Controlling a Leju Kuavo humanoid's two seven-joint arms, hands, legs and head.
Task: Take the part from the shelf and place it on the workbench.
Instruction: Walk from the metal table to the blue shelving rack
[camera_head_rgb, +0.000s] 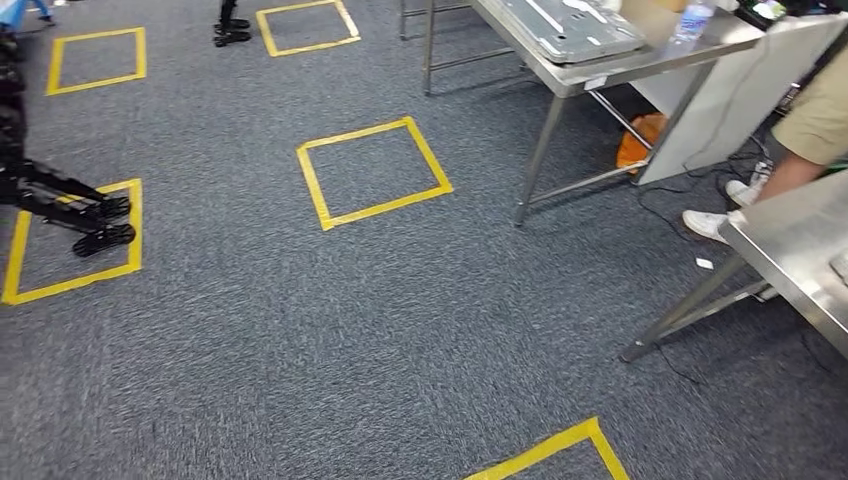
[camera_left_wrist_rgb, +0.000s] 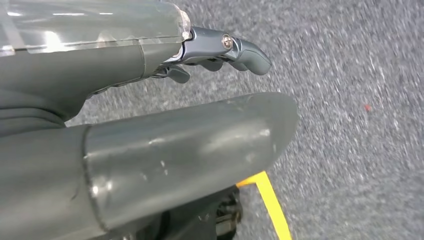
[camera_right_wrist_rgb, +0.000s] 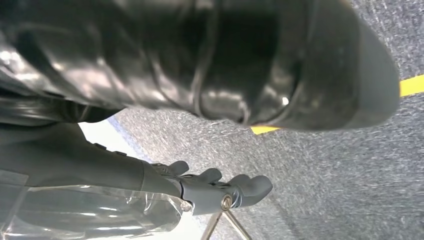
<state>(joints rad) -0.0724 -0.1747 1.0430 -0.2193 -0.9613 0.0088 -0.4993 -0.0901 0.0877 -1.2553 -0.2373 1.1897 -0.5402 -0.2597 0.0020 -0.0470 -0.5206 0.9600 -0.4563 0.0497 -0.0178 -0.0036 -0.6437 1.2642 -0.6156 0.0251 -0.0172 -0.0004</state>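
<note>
Head view, walking stage: nearest the camera lies grey carpet with a corner of yellow tape (camera_head_rgb: 560, 448), then a full taped square (camera_head_rgb: 372, 172) in mid-floor. To the right, the edge of a steel table (camera_head_rgb: 800, 255) stands near, with a person's leg and white shoes (camera_head_rgb: 712, 222) just beyond it. Farther off is a second steel workbench (camera_head_rgb: 640, 62) bearing a flat grey tray-like panel (camera_head_rgb: 570, 28) and a water bottle (camera_head_rgb: 692, 22); whether that panel is the task's part cannot be told, and no shelf is identifiable here. At the far left, another robot's dark feet (camera_head_rgb: 100, 225) rest on a taped square.

Left wrist view: the left hand (camera_left_wrist_rgb: 200, 55) hangs over carpet, fingers loosely curled and parted from the thumb, holding nothing. Right wrist view: the right hand (camera_right_wrist_rgb: 215, 187) hangs likewise, fingers gently bent, nothing in its grasp.

Judged step: approach, with nothing yet carried. To do it well, the robot should keep both arms close to the body, steer wide of the near table's leg (camera_head_rgb: 685, 310) and the person, and stop squarely before reaching.
</note>
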